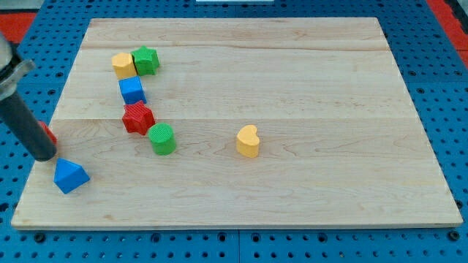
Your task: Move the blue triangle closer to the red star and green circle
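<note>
The blue triangle (70, 175) lies near the board's lower left corner. The red star (137, 117) sits up and to its right, with the green circle (161, 139) touching the star's lower right. My tip (44, 155) is at the end of the dark rod at the view's left edge, just above and left of the blue triangle, close to it. A small red block (50, 134) shows partly from behind the rod; its shape is hidden.
A blue cube (132, 90) stands just above the red star. A yellow block (123, 64) and a green star (145, 60) touch each other near the top left. A yellow heart (248, 141) sits mid-board. The wooden board (307, 88) lies on a blue pegboard.
</note>
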`<action>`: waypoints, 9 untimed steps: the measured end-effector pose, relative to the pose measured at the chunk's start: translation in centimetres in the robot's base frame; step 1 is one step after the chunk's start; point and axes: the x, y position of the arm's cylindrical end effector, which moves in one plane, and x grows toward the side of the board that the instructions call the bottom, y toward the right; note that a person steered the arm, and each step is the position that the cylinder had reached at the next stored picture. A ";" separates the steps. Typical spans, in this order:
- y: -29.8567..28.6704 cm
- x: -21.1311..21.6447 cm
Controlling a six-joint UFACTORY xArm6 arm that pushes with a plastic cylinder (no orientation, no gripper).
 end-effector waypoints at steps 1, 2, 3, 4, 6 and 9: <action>-1.6 0.6; -2.0 0.7; -1.9 1.6; 0.1 5.4; 7.4 4.1; 5.6 -1.7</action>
